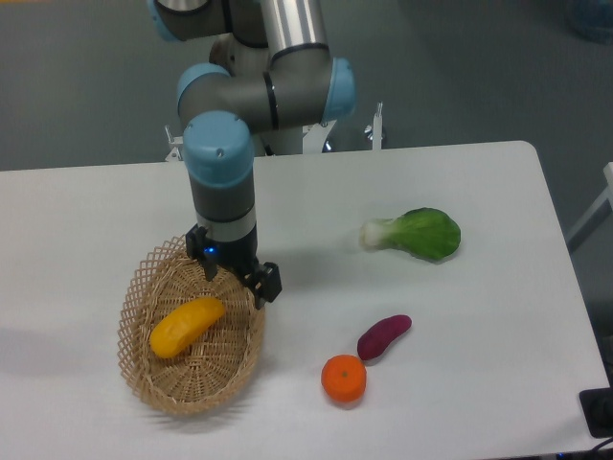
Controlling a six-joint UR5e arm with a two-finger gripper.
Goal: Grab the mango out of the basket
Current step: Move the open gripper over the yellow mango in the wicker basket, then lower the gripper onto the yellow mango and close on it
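The hand (238, 278) hangs low over the far right rim of the basket (144, 383), pointing down. From here I can tell that its fingers are spread; they are dark and wide apart above the wicker, and nothing seems to be held between them.

The mango (186, 326) lies in the middle of the basket, just beside the hand to its near left, stretched on a slant with its higher end toward the hand. It looks untouched, so the pick seems not yet begun.

To do it well, I'd say the hand needs to shift over the mango's middle, turn so the fingers close across its narrow width rather than along its length, and drop straight down without catching the lattice rim. The skin looks smooth, so a centred grip matters.

Out on the worktop (479, 383), well apart from the basket, sit a purple sweet potato (384, 336), an orange (344, 379) and a leafy green (414, 234).
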